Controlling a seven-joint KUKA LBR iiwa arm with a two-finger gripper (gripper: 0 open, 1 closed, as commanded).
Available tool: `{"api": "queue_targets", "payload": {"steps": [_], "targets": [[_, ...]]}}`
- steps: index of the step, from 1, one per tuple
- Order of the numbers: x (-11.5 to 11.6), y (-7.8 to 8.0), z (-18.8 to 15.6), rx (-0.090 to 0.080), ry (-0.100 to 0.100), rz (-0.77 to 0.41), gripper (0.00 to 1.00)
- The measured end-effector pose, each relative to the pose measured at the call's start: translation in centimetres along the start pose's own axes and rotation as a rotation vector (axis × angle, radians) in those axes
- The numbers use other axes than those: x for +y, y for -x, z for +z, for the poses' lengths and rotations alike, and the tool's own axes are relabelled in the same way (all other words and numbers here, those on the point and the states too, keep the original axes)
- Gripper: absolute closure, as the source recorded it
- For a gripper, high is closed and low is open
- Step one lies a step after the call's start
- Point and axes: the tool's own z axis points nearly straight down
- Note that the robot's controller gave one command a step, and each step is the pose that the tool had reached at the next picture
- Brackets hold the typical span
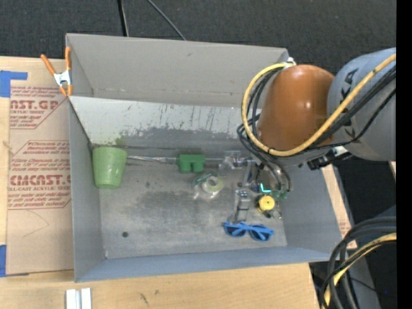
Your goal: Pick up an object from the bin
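Orange cover [299, 111] on the arm's wrist sat closest to my camera, bulging in from the right of the frame with yellow and black cables [252, 102] looped around it. Below it the hand [244, 203] was down inside the grey bin [180, 76], over the lower right part of the floor. From my station I could not tell whether the hand was spread or pressed together, nor whether it was pinching anything.

Three small things lay close to it. A pair of blue sunglasses [248, 230] lay just below the hand in the frame, near the bin's front wall. A small yellow round piece [265, 203] sat just to the right of the hand; I could not tell whether the two were touching. A clear ring [209, 185], like a roll of tape, lay just to the hand's left.

Farther toward the upper left, a dark green block [190, 163] rested on the floor near the foot of the back wall. A pale green cup [108, 166] was at the far left against the side wall, well apart from the hand.
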Motion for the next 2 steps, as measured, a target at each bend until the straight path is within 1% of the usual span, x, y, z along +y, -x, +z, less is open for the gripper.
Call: {"api": "queue_targets", "payload": {"steps": [1,2], "targets": [[-9.0,-1.4,8.4,0.001,-0.002,0.067,0.0],[-9.0,-2.5,13.5,-0.005,0.001,0.086,0.0]]}}
